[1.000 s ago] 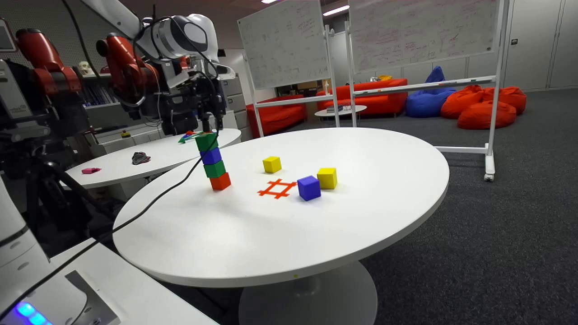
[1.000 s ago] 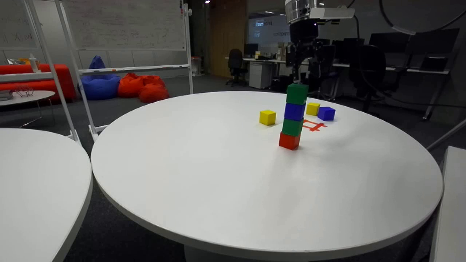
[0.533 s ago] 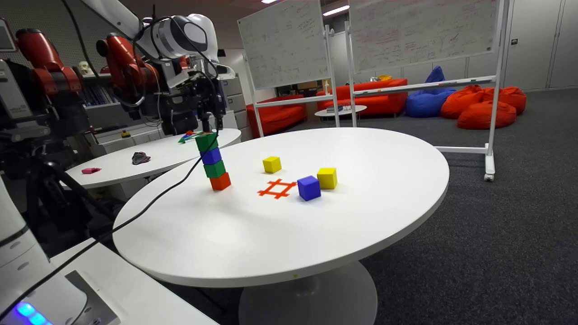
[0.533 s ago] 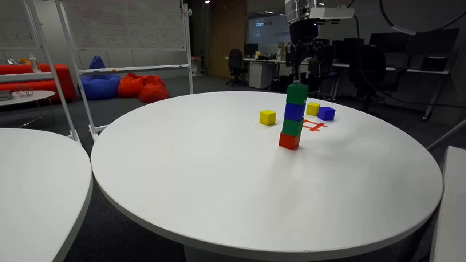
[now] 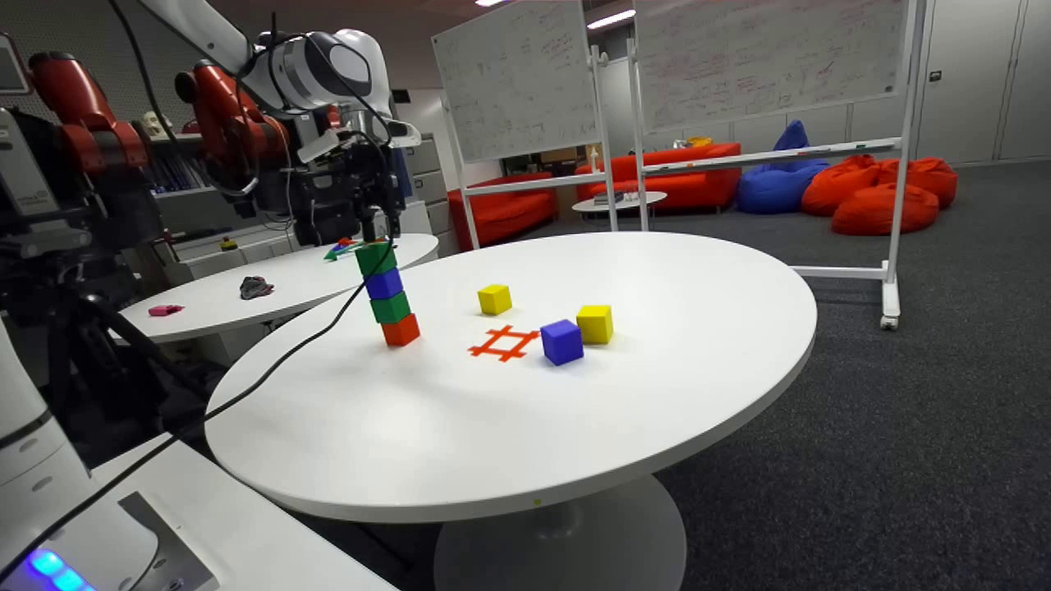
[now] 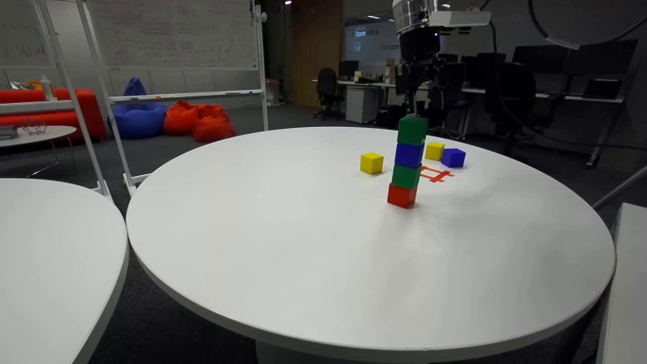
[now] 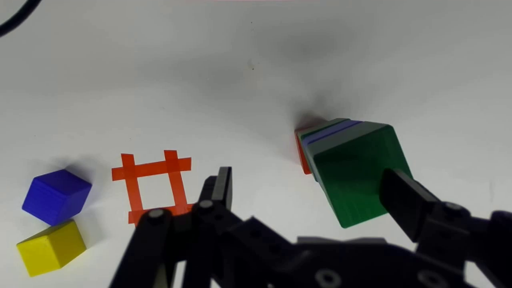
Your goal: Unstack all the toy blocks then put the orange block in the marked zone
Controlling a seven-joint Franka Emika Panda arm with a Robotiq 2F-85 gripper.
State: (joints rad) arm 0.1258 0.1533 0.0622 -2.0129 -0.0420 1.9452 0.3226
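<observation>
The arm (image 5: 365,66) has just drifted slightly sideways, carrying the spread fingers (image 7: 406,204) along, while the stack (image 5: 390,294) stays put. They grip nothing: in the wrist view one finger overlaps the top green block (image 7: 356,176) and the other stands well off it, though whether there is any touch I cannot tell. That suggests a lining-up for lifting the top block — four cubes remain piled, so unstacking is still the step in hand, and a further shift seems called for before the fingers can straddle it. The orange block (image 6: 402,195) sits at the very bottom, on the table (image 6: 303,263), under a second green cube (image 6: 406,177), a blue cube (image 6: 408,155) and the top one, apart from the marked zone (image 5: 504,344). It looks plain and sharp-edged, a vivid orange-red — resting flat in both exterior views, but just a sliver seen from above.
</observation>
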